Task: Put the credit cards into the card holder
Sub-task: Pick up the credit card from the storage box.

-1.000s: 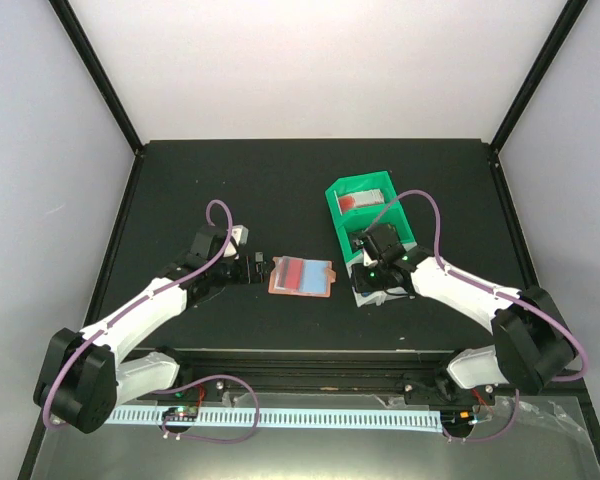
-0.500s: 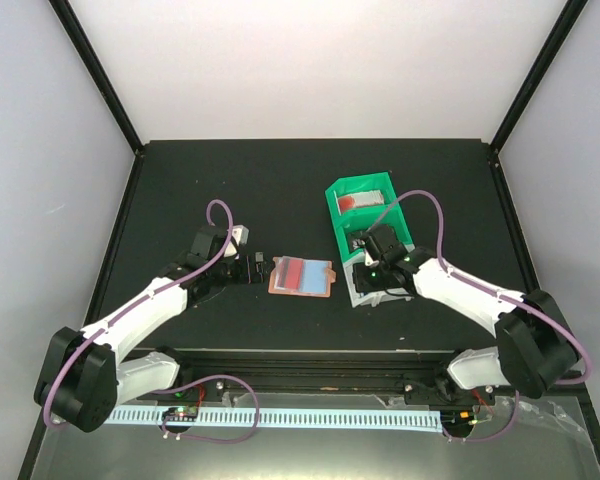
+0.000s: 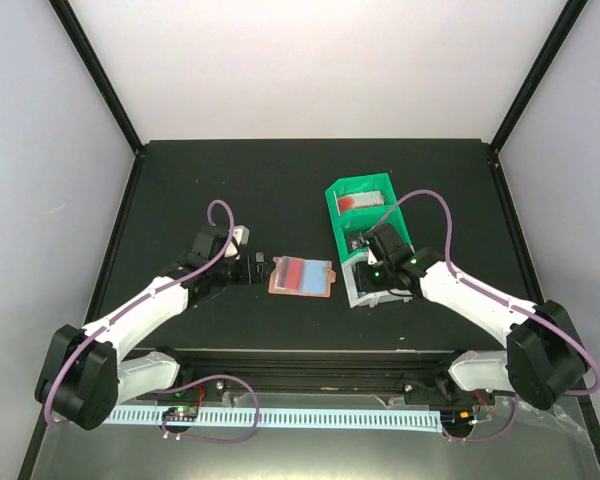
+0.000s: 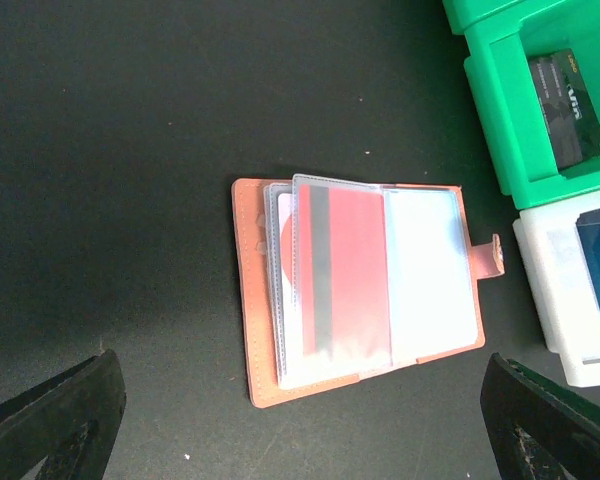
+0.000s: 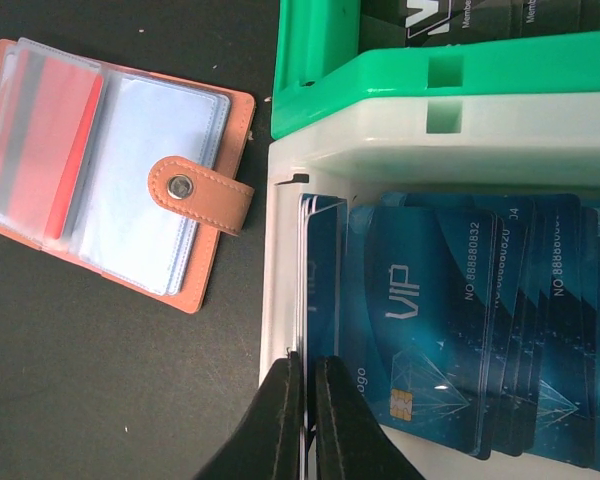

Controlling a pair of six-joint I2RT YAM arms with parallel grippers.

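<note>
While right hand [image 5: 308,380] pinches glossy blue card [image 5: 330,290] | left hand [image 3: 255,268] spread | card holder [image 4: 248,300] leathery

The front blue card [image 5: 420,330] in the white compartment [image 5: 380,150] is showing "VIP" and, along its edge, "NO 88880832". The blue cards [image 5: 550,300] behind it are showing numbers starting "NO 8888". A dark card [image 5: 480,15] in the green tray [image 5: 320,60] is showing cropped lettering, "Membe".

Card holder [image 5: 110,170] lies left of tray [image 5: 320,60] holding credit cards [image 5: 430,300].
</note>
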